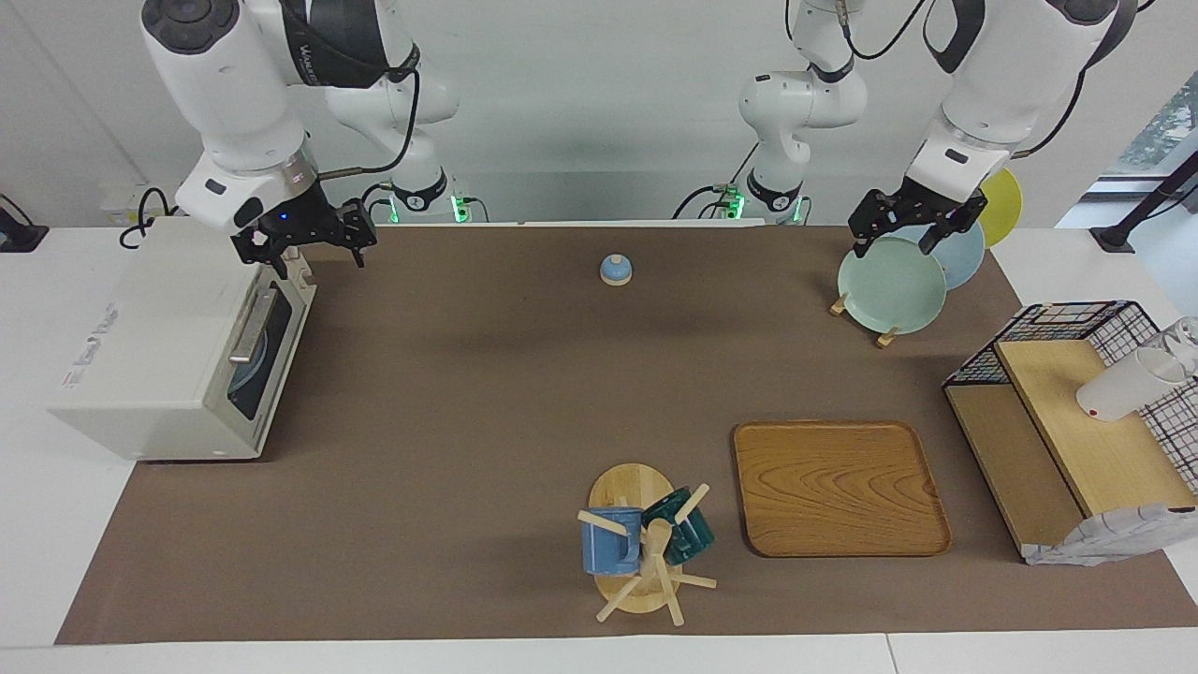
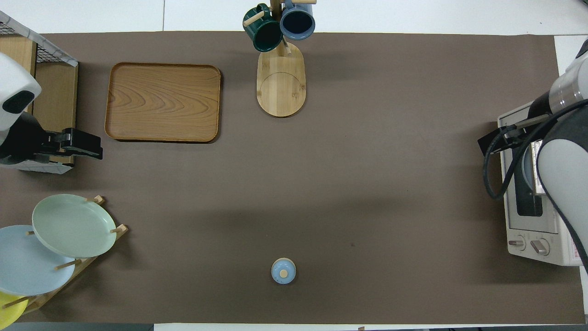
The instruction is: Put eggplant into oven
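The off-white oven (image 1: 159,356) stands at the right arm's end of the table, its dark glass door shut and its bar handle (image 1: 251,326) facing the table's middle. The overhead view shows the oven (image 2: 521,225) partly under the right arm. The eggplant is out of view; through the glass only a bluish round shape shows. My right gripper (image 1: 314,253) hangs open and empty just above the door's top corner nearest the robots; overhead, one of its fingers (image 2: 488,140) shows. My left gripper (image 1: 895,241) waits open and empty over the table near the green plate (image 1: 891,284).
A small blue bell (image 1: 615,270) sits near the robots' edge. A plate rack holds green, blue (image 1: 964,255) and yellow plates. A wooden tray (image 1: 838,487), a mug tree (image 1: 646,548) with two mugs and a wire-and-wood shelf (image 1: 1076,440) stand farther out.
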Available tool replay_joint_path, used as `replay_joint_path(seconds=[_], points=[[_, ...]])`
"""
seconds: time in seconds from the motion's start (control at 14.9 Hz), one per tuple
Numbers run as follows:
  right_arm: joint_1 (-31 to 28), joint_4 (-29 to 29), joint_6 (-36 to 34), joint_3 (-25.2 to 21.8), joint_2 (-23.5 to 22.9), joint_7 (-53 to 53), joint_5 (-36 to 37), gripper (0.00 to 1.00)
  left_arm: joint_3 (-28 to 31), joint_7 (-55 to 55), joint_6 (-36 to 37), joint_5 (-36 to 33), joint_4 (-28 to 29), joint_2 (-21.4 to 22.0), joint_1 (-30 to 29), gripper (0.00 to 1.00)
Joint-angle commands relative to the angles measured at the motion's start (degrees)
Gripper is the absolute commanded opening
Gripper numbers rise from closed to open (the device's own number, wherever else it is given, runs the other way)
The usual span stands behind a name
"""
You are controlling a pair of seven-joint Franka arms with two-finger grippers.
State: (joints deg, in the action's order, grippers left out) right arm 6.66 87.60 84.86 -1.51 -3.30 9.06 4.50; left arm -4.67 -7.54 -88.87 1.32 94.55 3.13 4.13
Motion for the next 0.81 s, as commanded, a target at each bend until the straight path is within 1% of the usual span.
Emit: replay_joint_path(seconds=[0.0, 0.2, 0.74], points=[[0.3, 0.6, 0.0, -0.9, 1.1, -0.2, -1.2, 1.00, -0.4, 0.5, 0.9, 0.0, 0.0, 0.3, -0.7, 1.00], [0.5, 4.7, 2.1, -1.8, 3.7, -0.2, -1.2, 1.00, -0.4, 0.5, 0.9, 0.0, 0.0, 0.3, -0.8, 1.00], [0.0, 3.5, 1.8, -1.8, 2.0, -0.3, -1.6, 1.00, -0.4, 0.5, 1.0, 0.0, 0.0, 0.3, -0.7, 1.00]])
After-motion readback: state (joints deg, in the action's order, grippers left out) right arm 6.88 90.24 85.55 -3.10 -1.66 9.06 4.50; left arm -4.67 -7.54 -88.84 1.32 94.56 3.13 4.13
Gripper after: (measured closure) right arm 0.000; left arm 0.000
